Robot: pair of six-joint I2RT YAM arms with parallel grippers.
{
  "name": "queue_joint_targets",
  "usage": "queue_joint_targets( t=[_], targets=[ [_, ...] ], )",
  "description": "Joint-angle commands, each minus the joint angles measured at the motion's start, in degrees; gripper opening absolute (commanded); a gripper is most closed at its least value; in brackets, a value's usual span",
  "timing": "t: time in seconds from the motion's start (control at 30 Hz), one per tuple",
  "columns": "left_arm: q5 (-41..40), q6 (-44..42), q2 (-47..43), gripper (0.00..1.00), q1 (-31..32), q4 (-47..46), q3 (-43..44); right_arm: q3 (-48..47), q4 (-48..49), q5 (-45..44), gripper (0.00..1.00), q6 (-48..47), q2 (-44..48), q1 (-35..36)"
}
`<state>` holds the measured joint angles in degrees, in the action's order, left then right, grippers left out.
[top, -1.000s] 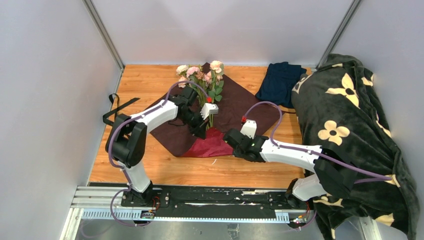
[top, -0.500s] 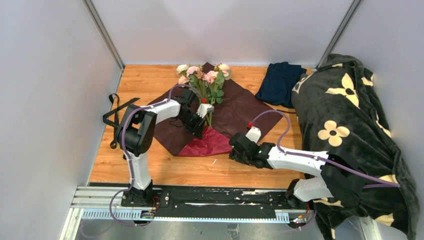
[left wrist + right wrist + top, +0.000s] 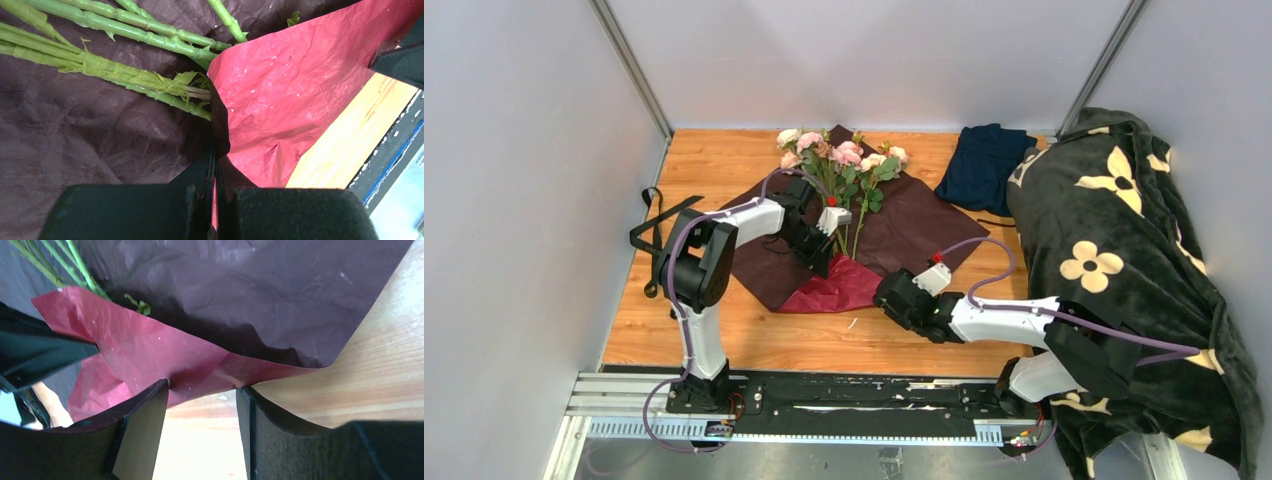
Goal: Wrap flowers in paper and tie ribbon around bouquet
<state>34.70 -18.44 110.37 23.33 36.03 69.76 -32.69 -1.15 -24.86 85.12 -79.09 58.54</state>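
On the counter [image 3: 714, 165], step: wrapping, with the paper [image 3: 904, 215] corner folded over the flowers [image 3: 839, 160] stems.
Left gripper [image 3: 823, 264]: pinching the paper fold.
Right gripper [image 3: 887, 293]: spread at the paper's edge.
Next, likely: regrip and roll the paper sideways.

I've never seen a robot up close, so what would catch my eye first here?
Pink roses lie on a burgundy paper in the middle. The left gripper pinches its folded-up red corner; the right gripper gapes open beside it. A dark flowered blanket is heaped on the right.
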Motion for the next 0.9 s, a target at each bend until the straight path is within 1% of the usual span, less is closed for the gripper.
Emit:
queue_joint_targets(
  t=[0.0,0.17,0.3,0.33,0.37,0.4,0.43,0.47,0.5,0.53,0.57,0.63,0.7,0.77,0.83,0.87],
  targets=[
    [-2.2,-1.3,2.4,0.00,0.1,-1.5,-0.7,0.7,-1.9,-9.1,0.56,5.2,-2.8,0.7],
    [-2.2,-1.3,2.3,0.00,0.1,-1.4,-0.2,0.0,-1.2,-9.9,0.47,3.2,-4.4,0.3],
    [-2.5,-1.0,2.5,0.00,0.0,-1.4,0.3,0.6,0.5,-10.2,0.26,0.7,-4.2,0.1],
    [-2.6,-0.9,2.6,0.00,0.0,-1.4,0.4,0.3,0.2,-10.7,0.14,-0.9,-3.8,0.2],
    [-2.6,-0.8,2.8,0.00,-0.1,-1.4,0.6,-0.5,-0.4,-11.2,0.05,-3.5,-3.5,0.2],
    [-2.4,-0.7,3.1,0.00,-0.1,-1.3,0.8,-2.1,-1.9,-11.7,0.01,-7.1,-3.3,0.3],
    [-2.2,-0.5,3.4,0.00,-0.1,-1.3,1.1,-4.5,-3.8,-12.0,0.00,-11.3,-3.6,0.3],
    [-1.9,-0.2,3.7,0.00,-0.1,-1.3,1.4,-8.0,-6.5,-11.7,0.00,-18.8,-4.8,0.4],
    [-1.6,0.0,4.0,0.00,-0.1,-1.3,1.7,-13.8,-12.2,-11.7,0.00,-24.0,-6.5,1.0],
    [-1.6,0.2,4.3,0.00,-0.1,-1.4,1.9,-18.6,-15.6,-13.0,0.00,-28.1,-9.0,2.1],
    [-1.8,0.3,4.7,0.00,-0.2,-1.5,2.0,-23.2,-22.2,-15.5,0.00,-32.3,-11.5,3.6],
    [-2.1,0.7,5.2,0.00,-0.6,-1.9,2.2,-30.5,-28.0,-20.6,0.00,-40.5,-16.4,6.8],
    [-1.4,1.2,6.2,0.00,-1.7,-1.5,2.7,-35.0,-28.5,-23.2,0.00,-50.0,-20.2,9.3],
    [-1.3,1.1,6.9,0.00,-2.5,-1.0,3.4,-37.6,-26.4,-24.1,0.00,-59.1,-23.5,11.3],
    [-2.0,0.7,7.2,0.00,-2.8,-0.1,4.1,-39.5,-25.4,-25.2,0.00,-65.1,-25.4,12.5],
    [-2.3,0.4,7.2,0.00,-3.0,0.2,4.2,-40.2,-24.8,-24.9,0.00,-66.5,-25.8,12.8]
  ],
)
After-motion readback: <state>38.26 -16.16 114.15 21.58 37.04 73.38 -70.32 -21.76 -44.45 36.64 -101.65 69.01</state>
